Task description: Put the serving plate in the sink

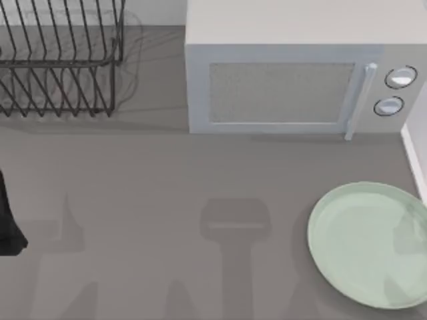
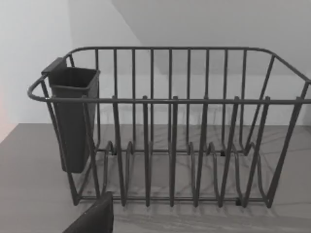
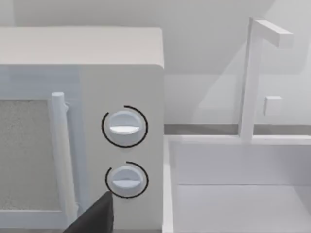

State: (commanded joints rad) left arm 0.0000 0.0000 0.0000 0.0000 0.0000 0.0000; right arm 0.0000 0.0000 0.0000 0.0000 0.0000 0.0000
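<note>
So the serving plate (image 1: pixel 369 243) sat flat at the surface's right edge, just beside the sink (image 1: pixel 415 160) rim at the right. Right arm looked nearer, I'd guess. Couldn't tell whether either tool was released or clenched.

Grey table surface (image 1: pixel 167 200), seen from above. At the back left stands a dark wire dish rack (image 1: pixel 57 60) with a dark cutlery cup (image 2: pixel 73 119) hung on one end. A grey-white microwave (image 1: pixel 293 80) stands at the back centre-right, door facing forward. The serving plate (image 1: pixel 370 243), pale mint green, lies flat at the front right, just beside the white rim of the sink (image 1: pixel 415 163) at the table's right edge.
</note>
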